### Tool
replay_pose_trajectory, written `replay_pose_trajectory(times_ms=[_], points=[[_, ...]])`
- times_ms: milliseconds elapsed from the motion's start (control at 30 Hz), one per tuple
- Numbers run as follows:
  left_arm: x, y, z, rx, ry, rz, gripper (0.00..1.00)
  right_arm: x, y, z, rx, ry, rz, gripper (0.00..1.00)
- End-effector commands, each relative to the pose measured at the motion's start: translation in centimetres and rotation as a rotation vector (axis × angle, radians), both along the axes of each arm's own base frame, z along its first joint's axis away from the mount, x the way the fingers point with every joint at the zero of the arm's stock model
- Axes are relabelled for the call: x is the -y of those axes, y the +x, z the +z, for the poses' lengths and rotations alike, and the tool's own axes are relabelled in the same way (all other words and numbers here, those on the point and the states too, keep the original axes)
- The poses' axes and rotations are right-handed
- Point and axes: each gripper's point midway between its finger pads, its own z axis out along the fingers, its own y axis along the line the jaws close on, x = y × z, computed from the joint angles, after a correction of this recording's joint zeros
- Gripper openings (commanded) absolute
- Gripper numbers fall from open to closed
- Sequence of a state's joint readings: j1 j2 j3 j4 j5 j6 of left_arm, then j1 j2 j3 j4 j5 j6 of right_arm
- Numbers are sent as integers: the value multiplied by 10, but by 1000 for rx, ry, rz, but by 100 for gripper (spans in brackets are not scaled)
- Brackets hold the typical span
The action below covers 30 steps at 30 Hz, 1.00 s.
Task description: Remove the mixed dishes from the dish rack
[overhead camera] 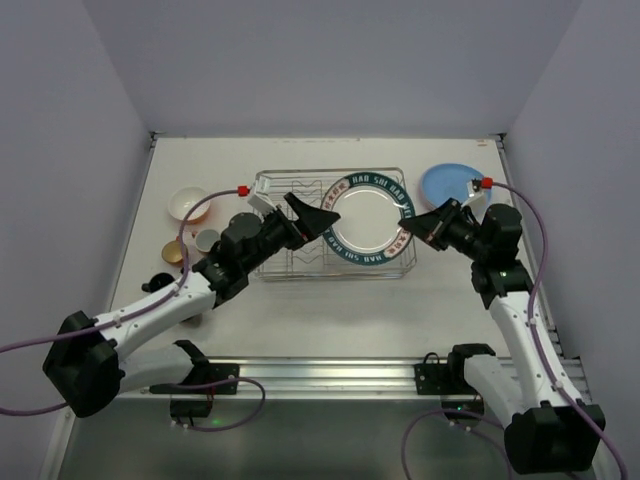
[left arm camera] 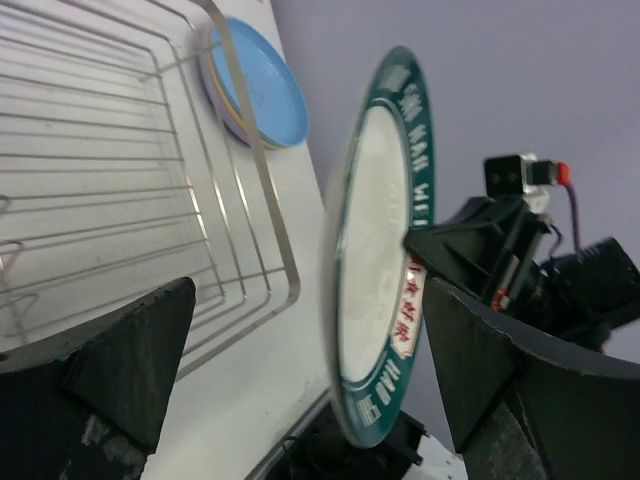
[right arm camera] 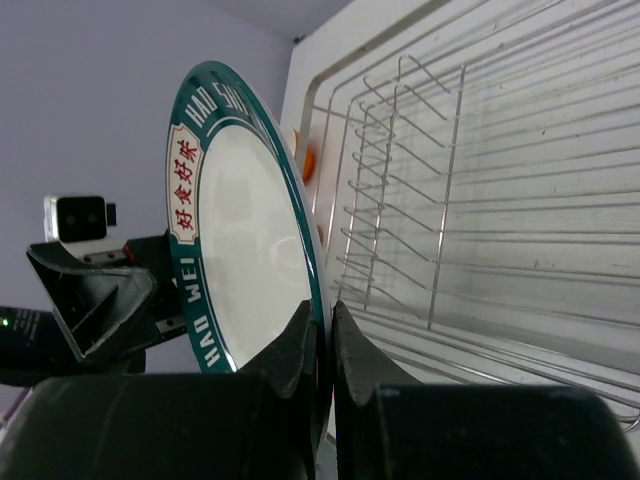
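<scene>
The patterned-rim plate (overhead camera: 368, 222), white with a green lettered border, is held roughly flat, face up, above the right end of the dish rack (overhead camera: 275, 262). My right gripper (overhead camera: 415, 222) is shut on the plate's right rim; the right wrist view shows both fingers (right arm camera: 350, 345) pinching the plate's (right arm camera: 240, 240) edge. At the opposite rim, my left gripper (overhead camera: 318, 215) is open, and the plate (left arm camera: 375, 250) is between its wide-apart fingers without touching them. The silver wire rack (left arm camera: 100, 150) shows bare wires and dividers (right arm camera: 480, 200).
A stack of plates with a blue one on top (overhead camera: 448, 183) lies right of the rack, near the table's far right edge. Left of the rack are an orange bowl, white inside (overhead camera: 186, 203), and several small cups (overhead camera: 175, 250).
</scene>
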State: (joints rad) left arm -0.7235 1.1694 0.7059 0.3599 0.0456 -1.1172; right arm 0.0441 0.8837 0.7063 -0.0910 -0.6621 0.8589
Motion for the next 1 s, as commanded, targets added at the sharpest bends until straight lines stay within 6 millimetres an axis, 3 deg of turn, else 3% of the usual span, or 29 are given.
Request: replay_pose_trajectory(times_ms=[0,33,133,167,200,233,267,300,333,433,467,533,567,600,700,733,800,867,967], points=[[-33,19,32,80,77,186,100,24,16,50,81,100,-213,0],[-41,23,44,113,110,222,100,32,21,49,68,103,-258,0],[-77,23,50,129,222,350,100,78,38,34,2,95,-442,0],[-88,19,53,108,252,381,100,108,47,29,-14,97,-550,0],[-104,10,49,78,298,408,100,125,52,34,-10,89,-610,0],[-110,5,53,83,313,411,100,147,65,19,-66,72,-682,0],[-115,0,61,100,319,408,100,181,71,13,-87,53,-792,0],[-129,-11,67,110,336,422,100,194,76,10,-104,54,-821,0],[-137,-16,73,129,359,426,100,208,85,-9,-166,55,-844,0],[-165,-38,86,226,399,444,100,243,104,-19,-167,40,-913,0],[-167,-44,90,286,418,420,100,255,115,-41,-220,8,-910,0],[-178,-56,84,357,524,384,100,265,132,-42,-224,-21,-892,0],[-182,-59,77,351,576,370,100,271,140,-62,-272,-28,-888,0],[-186,-62,59,312,656,340,100,271,147,-63,-268,-20,-870,0],[-184,-63,33,306,758,271,100,277,160,-83,-302,-18,-857,0],[-182,-62,13,308,806,239,100,279,161,-90,-316,-17,-858,0],[-181,-59,8,352,822,233,100,284,163,-107,-354,-29,-864,0],[-190,-57,-3,342,841,282,100,289,165,-112,-348,-37,-868,0],[-197,-54,-1,359,820,341,100,287,164,-129,-366,-38,-861,0]])
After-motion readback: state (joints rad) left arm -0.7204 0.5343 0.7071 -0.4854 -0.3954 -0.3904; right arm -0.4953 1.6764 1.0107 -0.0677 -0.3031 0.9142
